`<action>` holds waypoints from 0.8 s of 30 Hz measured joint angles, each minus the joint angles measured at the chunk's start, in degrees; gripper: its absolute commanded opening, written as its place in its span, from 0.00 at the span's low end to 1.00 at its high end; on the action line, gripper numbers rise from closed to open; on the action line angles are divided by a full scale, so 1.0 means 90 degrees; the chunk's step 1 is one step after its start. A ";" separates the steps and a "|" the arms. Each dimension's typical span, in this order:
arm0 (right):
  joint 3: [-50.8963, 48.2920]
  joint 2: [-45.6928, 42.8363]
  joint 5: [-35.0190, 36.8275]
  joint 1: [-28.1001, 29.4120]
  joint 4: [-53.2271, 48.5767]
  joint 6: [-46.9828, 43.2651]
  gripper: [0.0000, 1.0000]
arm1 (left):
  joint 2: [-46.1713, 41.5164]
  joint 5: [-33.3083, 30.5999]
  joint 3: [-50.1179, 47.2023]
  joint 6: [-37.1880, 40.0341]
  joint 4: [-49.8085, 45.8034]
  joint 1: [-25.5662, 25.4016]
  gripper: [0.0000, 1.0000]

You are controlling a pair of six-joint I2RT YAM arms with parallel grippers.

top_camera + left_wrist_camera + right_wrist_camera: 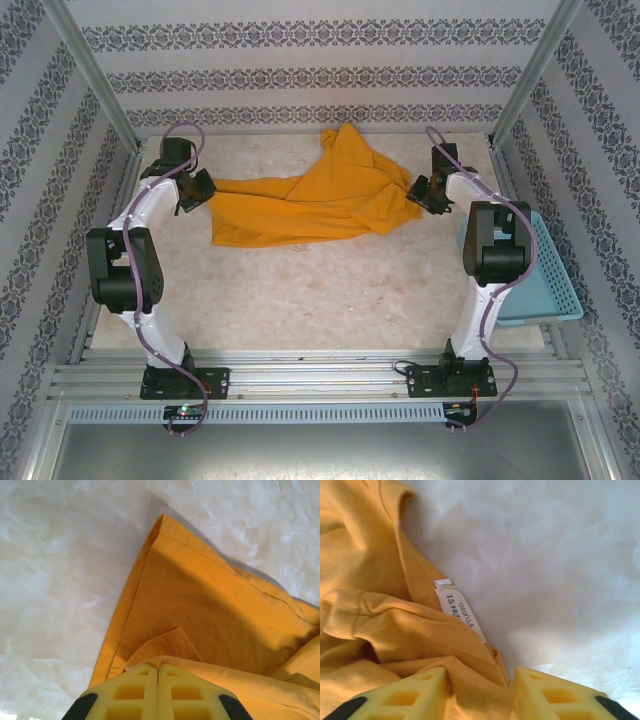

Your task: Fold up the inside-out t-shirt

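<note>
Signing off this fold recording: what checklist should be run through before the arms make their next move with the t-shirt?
1. Left jaws shut on the t-shirt near a hemmed corner: ok.
2. Right jaws clamped on the neck edge: cannot tell; they stand apart around a fold of cloth.
3. Label exposed beside the neck seam: ok.
4. T-shirt lying flat on the table: not ok; it is bunched at its right end.
5. Basket apart from the t-shirt: ok.
</note>
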 measured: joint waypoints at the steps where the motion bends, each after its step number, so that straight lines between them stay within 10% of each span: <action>1: 0.0053 0.0000 0.0073 0.0039 -0.0041 -0.0024 0.27 | 0.0000 0.0000 0.0000 0.0000 0.0000 0.0000 0.00; 15: -0.0012 -0.0287 0.0862 0.0153 -0.0495 -0.0255 0.06 | -0.0005 0.0032 -0.0022 0.0002 -0.0010 0.0000 0.00; 24: -0.1545 -0.3162 0.1209 0.0406 -0.0816 -0.0308 0.03 | -0.1800 0.0219 -0.1392 0.0010 -0.0085 -0.0002 0.00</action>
